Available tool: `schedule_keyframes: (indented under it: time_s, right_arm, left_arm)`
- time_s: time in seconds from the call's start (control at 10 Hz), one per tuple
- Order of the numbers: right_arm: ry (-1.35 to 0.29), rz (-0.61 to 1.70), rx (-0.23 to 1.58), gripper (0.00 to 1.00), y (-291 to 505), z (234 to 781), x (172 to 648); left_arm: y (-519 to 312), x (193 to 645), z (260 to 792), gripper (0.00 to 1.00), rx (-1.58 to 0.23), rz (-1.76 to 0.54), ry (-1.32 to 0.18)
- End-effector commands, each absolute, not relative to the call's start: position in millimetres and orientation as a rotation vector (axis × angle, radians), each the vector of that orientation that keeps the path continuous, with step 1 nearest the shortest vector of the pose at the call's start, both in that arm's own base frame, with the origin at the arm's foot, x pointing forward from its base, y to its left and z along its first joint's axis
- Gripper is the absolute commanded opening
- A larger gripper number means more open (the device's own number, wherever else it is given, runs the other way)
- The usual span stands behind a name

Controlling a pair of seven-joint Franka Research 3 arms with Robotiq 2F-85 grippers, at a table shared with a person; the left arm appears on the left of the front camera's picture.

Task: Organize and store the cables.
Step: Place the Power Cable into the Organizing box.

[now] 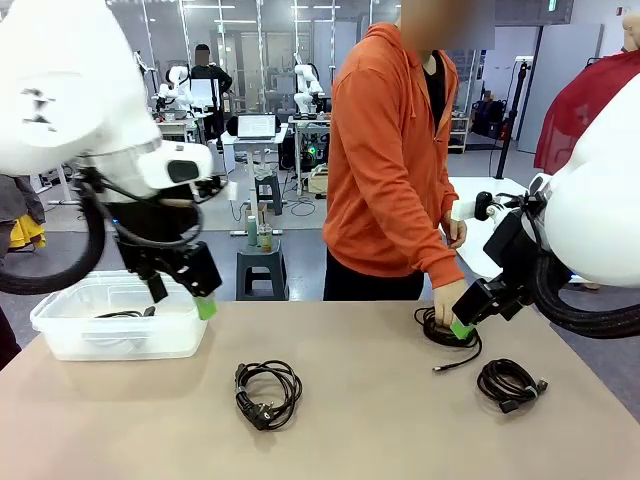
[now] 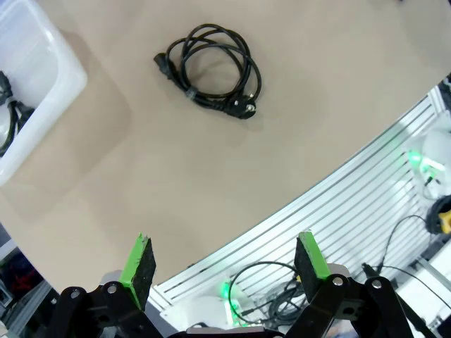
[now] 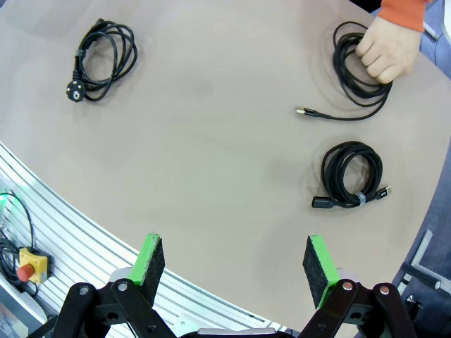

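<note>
Three black coiled cables lie on the tan table: one with plugs at centre [image 1: 266, 392] [image 2: 211, 69] [image 3: 103, 58], one bound coil at right [image 1: 510, 383] [image 3: 351, 176], and a looser one [image 1: 448, 338] [image 3: 361, 74] under the person's hand [image 1: 450, 297] [image 3: 386, 49]. Another black cable [image 1: 125, 314] [image 2: 8, 120] rests inside the clear plastic bin [image 1: 120, 335] [image 2: 42, 70] at left. My left gripper [image 1: 195, 295] [image 2: 225, 271] hangs open above the near side of the table, to the right of the bin. My right gripper [image 1: 470, 320] [image 3: 232, 271] is open, just right of the person's hand.
The person in an orange hoodie [image 1: 395, 150] stands at the far edge of the table [image 1: 360, 420]. A grooved aluminium frame [image 2: 338, 211] [image 3: 63, 239] runs along my side of the table.
</note>
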State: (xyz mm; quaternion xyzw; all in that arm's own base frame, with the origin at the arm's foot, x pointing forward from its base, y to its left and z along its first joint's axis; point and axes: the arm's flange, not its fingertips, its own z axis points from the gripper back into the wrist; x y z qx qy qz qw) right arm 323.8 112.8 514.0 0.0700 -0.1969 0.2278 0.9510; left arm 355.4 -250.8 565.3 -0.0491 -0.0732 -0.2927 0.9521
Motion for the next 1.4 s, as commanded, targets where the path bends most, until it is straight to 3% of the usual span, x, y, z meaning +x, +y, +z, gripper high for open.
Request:
schedule_keyframes:
  time_s: [0.0, 0.6, 1.3]
  right_arm:
    - [-0.395, 0.454, 0.137, 1.00, 111.5, 513.2, 323.2]
    - [-0.395, 0.454, 0.137, 1.00, 111.5, 513.2, 323.2]
    - [-0.395, 0.454, 0.137, 1.00, 111.5, 513.2, 323.2]
  left_arm:
    - [-274.3, 377.7, 560.4, 1.00, -0.089, -0.612, -0.160]
    - [-306.1, 401.4, 507.1, 1.00, -0.063, -0.572, -0.116]
    - [-302.1, 404.0, 503.7, 1.00, -0.074, -0.587, -0.099]
